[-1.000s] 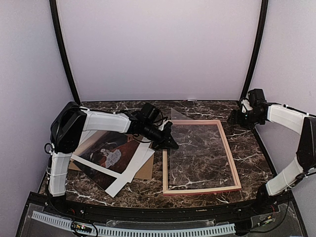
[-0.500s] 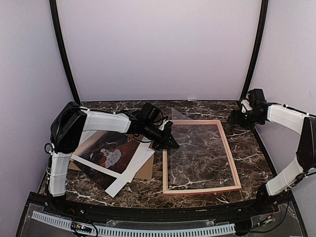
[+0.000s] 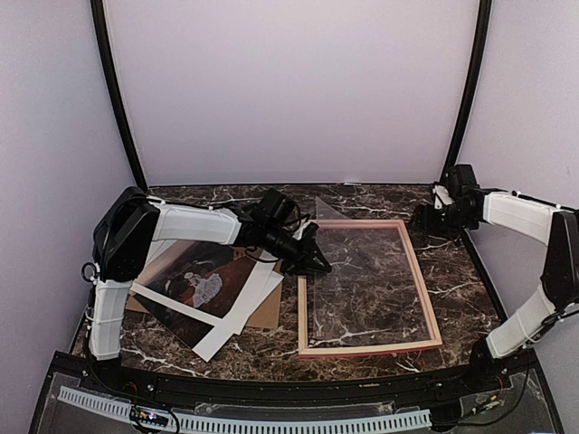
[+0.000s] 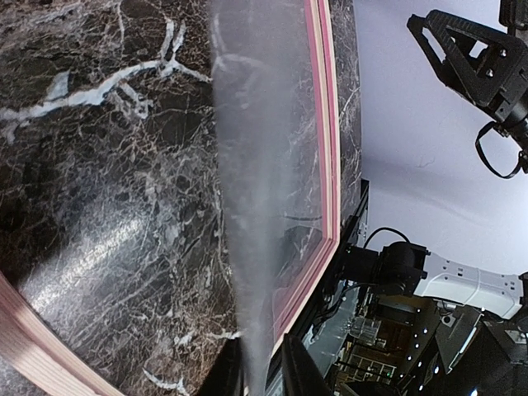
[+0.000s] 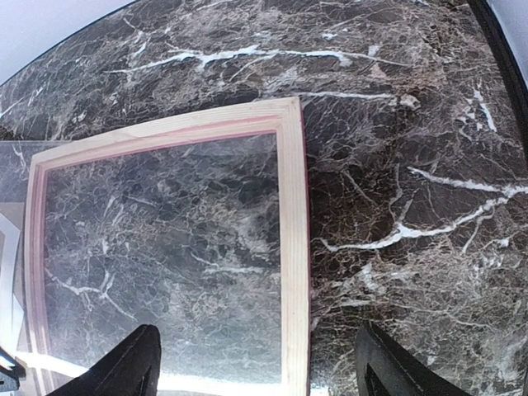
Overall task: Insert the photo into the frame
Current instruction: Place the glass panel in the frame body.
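Note:
The pink wood frame (image 3: 371,350) lies flat at the table's centre right. My left gripper (image 3: 317,262) is opening at the edge of a clear sheet (image 3: 324,210), which hangs over the frame's left side. In the left wrist view the sheet (image 4: 256,206) runs between the slightly open jaws of the left gripper (image 4: 257,381), beside the frame rail (image 4: 323,124). The photo (image 3: 204,285) lies at the left, partly under a white mat (image 3: 237,312). My right gripper (image 3: 423,217) is open and empty above the frame's far right corner. The right wrist view shows the gripper (image 5: 257,371) above the frame rail (image 5: 294,247).
A brown cardboard board (image 3: 269,312) lies under the mat and photo. Purple walls enclose the marble table (image 3: 457,271) at the back and sides. A black bar runs along the near edge.
My left gripper has started to open on the clear sheet over the frame. My right gripper has moved a little left toward the frame's far right corner.

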`<action>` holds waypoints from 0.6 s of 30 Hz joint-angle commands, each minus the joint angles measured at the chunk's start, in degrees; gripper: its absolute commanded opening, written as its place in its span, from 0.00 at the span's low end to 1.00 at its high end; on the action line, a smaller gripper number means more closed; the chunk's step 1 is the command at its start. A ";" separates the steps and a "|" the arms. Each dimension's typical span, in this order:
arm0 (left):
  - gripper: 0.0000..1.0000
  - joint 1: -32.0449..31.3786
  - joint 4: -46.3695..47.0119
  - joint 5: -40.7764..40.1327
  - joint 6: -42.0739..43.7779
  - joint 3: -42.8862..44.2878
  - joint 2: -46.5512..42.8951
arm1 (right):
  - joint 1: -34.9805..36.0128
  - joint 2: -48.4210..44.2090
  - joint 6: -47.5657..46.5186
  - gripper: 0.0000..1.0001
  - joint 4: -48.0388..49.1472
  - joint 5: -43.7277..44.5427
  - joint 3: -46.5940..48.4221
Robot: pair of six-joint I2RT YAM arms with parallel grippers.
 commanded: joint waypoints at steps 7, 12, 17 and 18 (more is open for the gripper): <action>0.32 -0.72 -0.63 0.72 1.82 2.08 0.26 | 5.19 2.23 0.64 0.82 3.64 -2.33 -0.15; 0.42 -0.82 -1.13 0.34 2.13 2.39 0.51 | 8.39 3.81 0.98 0.82 4.76 -4.05 -0.03; 0.49 -0.90 -1.57 0.06 2.45 2.36 0.70 | 11.18 5.51 1.26 0.82 5.89 -6.15 -0.08; 0.49 -0.91 -1.61 -0.05 2.56 2.35 0.71 | 11.68 5.89 1.32 0.82 5.97 -6.47 -0.05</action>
